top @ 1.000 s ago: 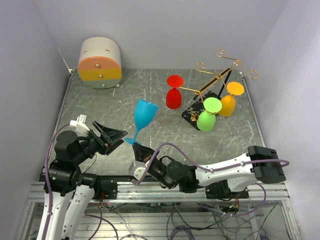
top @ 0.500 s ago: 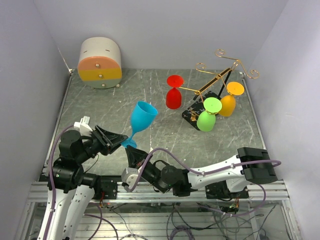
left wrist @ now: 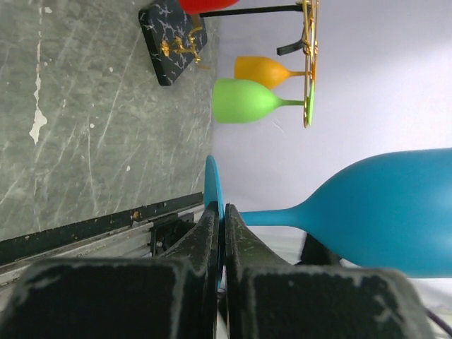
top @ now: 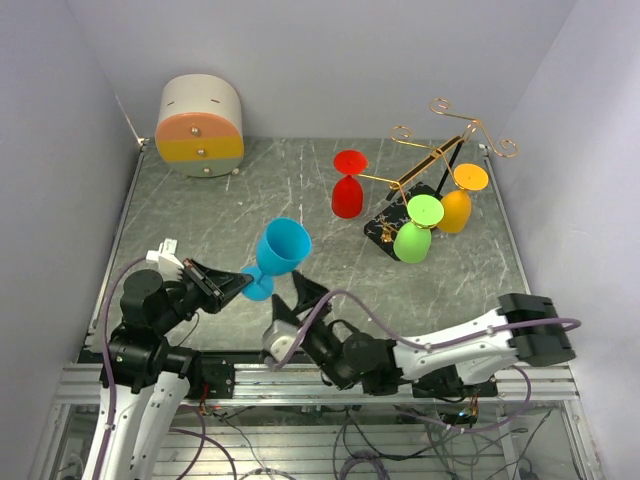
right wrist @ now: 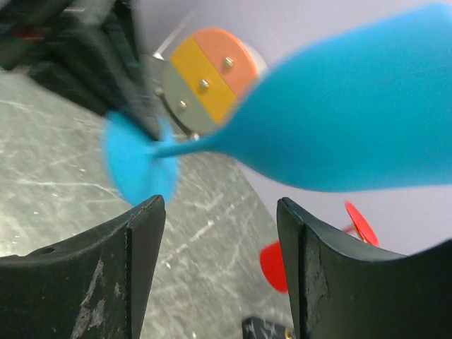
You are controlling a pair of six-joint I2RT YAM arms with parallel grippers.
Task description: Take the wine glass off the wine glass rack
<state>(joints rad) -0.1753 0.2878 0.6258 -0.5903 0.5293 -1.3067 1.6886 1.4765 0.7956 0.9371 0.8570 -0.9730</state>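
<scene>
Okay, left jaws were clamped on the blue wine glass (top: 283,246) foot; right jaws stood spread, empty, just beside it.

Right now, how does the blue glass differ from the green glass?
The blue glass is off the rack, its foot pinched in the left gripper; the green glass hangs from the rack. The blue glass tilts with its bowl upward; the green glass hangs bowl-down. Both are plain stemmed glasses.
</scene>
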